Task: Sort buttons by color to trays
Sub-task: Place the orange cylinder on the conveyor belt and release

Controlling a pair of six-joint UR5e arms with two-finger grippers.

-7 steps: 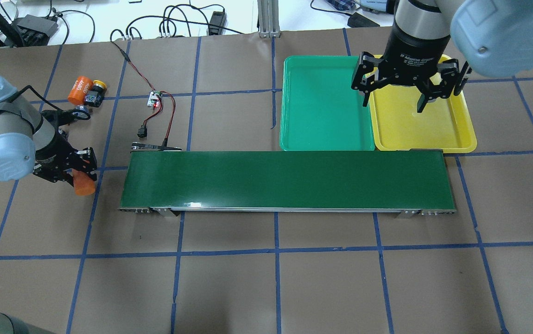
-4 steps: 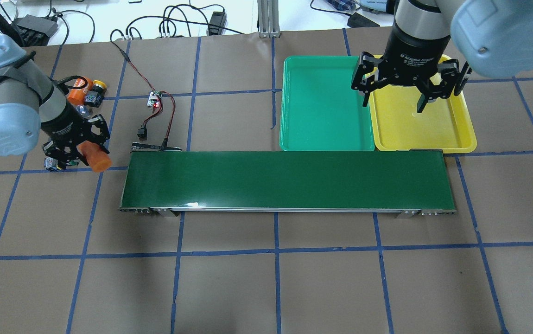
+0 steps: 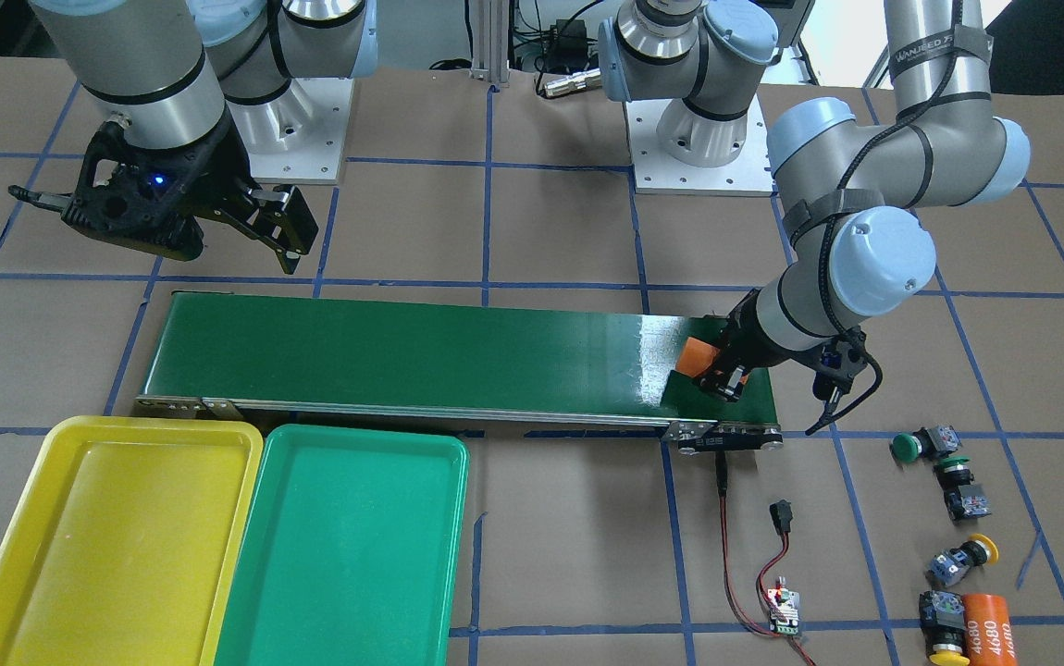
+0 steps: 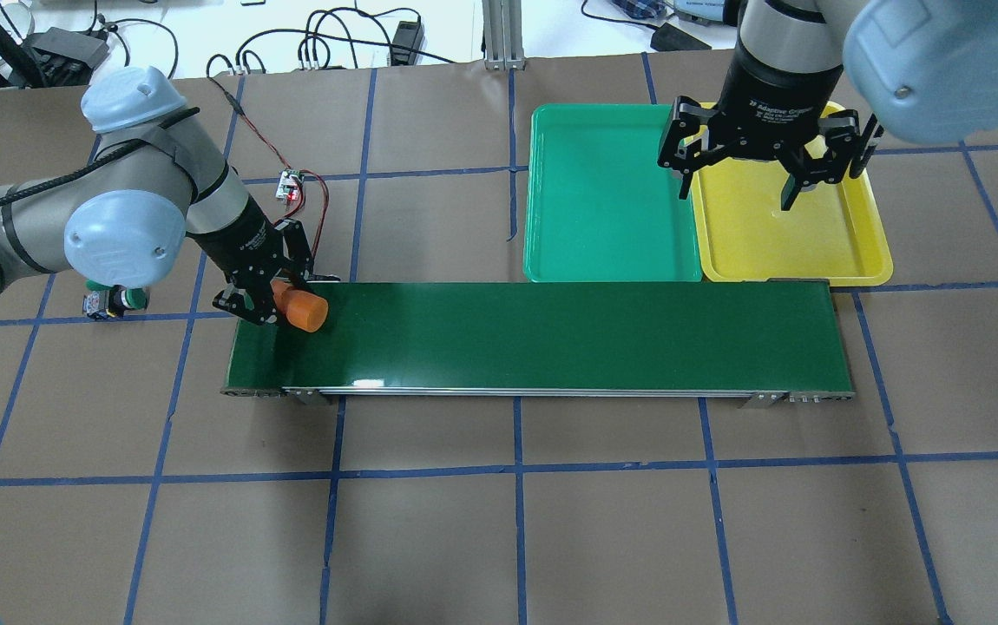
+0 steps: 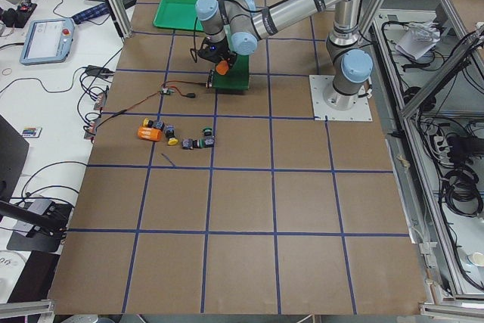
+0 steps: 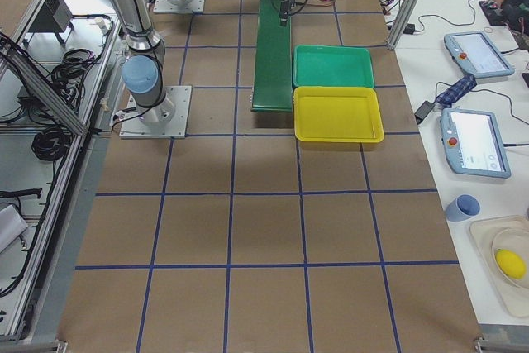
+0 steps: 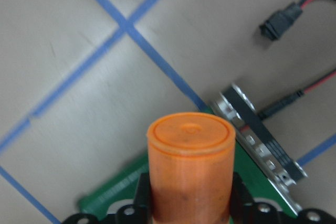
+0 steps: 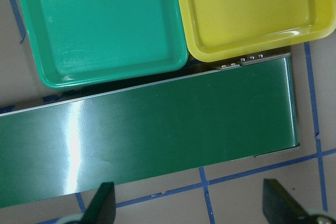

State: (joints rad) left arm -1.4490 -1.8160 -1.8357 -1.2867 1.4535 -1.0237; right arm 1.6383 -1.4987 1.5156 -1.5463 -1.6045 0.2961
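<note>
My left gripper (image 4: 278,304) is shut on an orange cylinder (image 4: 304,311) and holds it over the left end of the conveyor belt (image 4: 551,334); the cylinder shows at the bottom middle of the left wrist view (image 7: 190,166). Two green buttons (image 3: 909,447) (image 3: 953,467) and two yellow buttons (image 3: 967,558) (image 3: 944,638) lie on the table beyond that belt end. My right gripper (image 4: 738,198) is open and empty above the right part of the belt. Both trays are empty.
A second orange cylinder marked 4680 (image 3: 990,626) lies beside the yellow buttons. A small circuit board with red and black wires (image 4: 291,184) sits behind the belt's left end. In the overhead view only one green button (image 4: 113,301) shows; my left arm hides the others.
My left arm has swung right, carrying the orange cylinder from the table at the far left to above the belt's left end. The right arm has not moved.
</note>
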